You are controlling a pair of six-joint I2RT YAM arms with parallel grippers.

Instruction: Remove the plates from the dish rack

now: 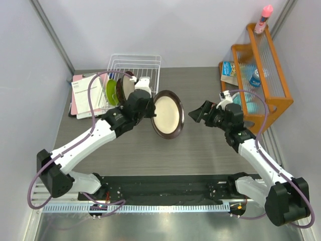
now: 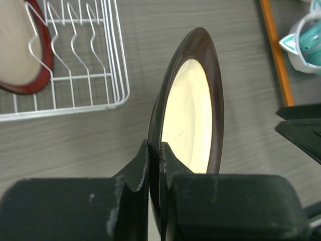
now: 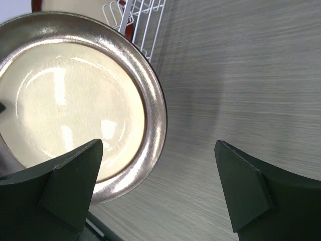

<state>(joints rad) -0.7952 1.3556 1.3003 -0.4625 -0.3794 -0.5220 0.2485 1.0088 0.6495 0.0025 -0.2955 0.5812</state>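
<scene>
- Nearest, the left arm (image 1: 85,140) reaches out from its base toward the middle of the surface (image 1: 200,150). The left jaws are clamped tight on the lower rim of the dark-brown-rimmed plate (image 1: 168,114), one finger on each face.
- That plate hangs clear of the surface, out of the rack and between the two arms. It stands on edge and tips back a little, its cream face turned toward the right arm (image 1: 256,155).
- The right jaws are spread fully apart and hold nothing. They sit just to the right of the plate, level with it and pointing at it.
- From the right wrist view the plate (image 3: 75,100) shows its broad face, not its edge. If a hand-over comes next, the right jaws probably need to straddle the free rim, the side nearest them.
- Farther back, the dish rack (image 1: 134,61) holds the lime green plate (image 1: 111,92) and the dark-red-rimmed plate (image 1: 124,88) upright between its prongs, behind the left wrist.
- Farthest right stands the orange shelf (image 1: 281,100), well apart from the rack.
</scene>
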